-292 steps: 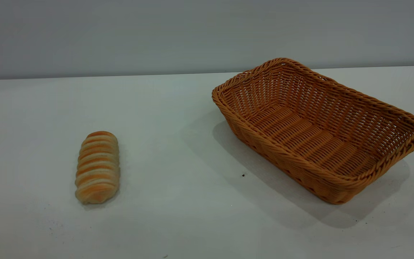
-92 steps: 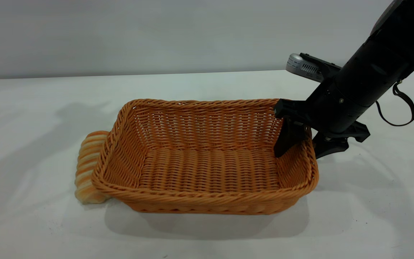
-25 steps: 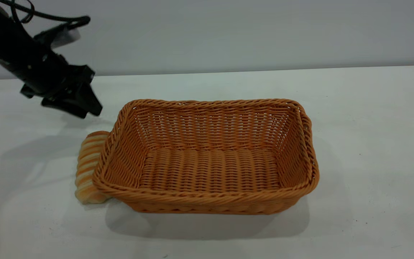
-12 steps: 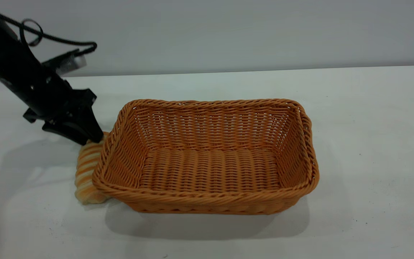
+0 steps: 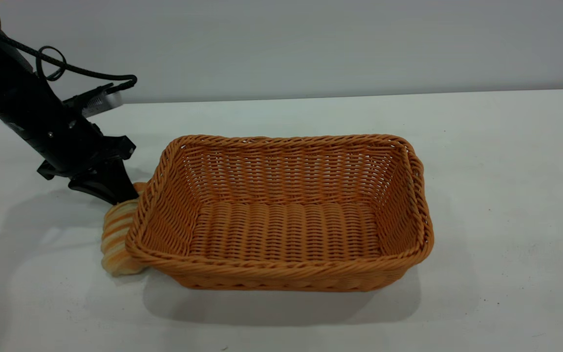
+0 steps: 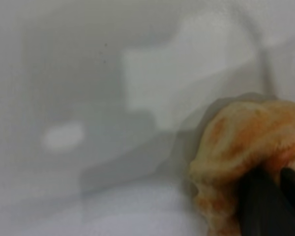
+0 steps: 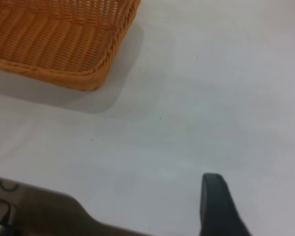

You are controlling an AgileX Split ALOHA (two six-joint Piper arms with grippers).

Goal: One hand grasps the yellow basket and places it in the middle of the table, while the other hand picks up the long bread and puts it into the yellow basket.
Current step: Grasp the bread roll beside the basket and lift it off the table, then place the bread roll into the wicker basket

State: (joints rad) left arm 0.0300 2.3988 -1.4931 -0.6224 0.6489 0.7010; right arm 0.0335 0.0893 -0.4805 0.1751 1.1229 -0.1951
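While wedged beside basket (image 5: 281, 215), bread (image 5: 115, 239).

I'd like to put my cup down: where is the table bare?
Bare table right of the yellow basket, and in front of it. Crowded at its left end: the long bread presses against it, left gripper on the bread.

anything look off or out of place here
Yes: the yellow basket sits pushed against the long bread, its left rim overhanging the loaf and hiding much of it. The left hand is down at the loaf's far end, right beside that rim, so it has little room.
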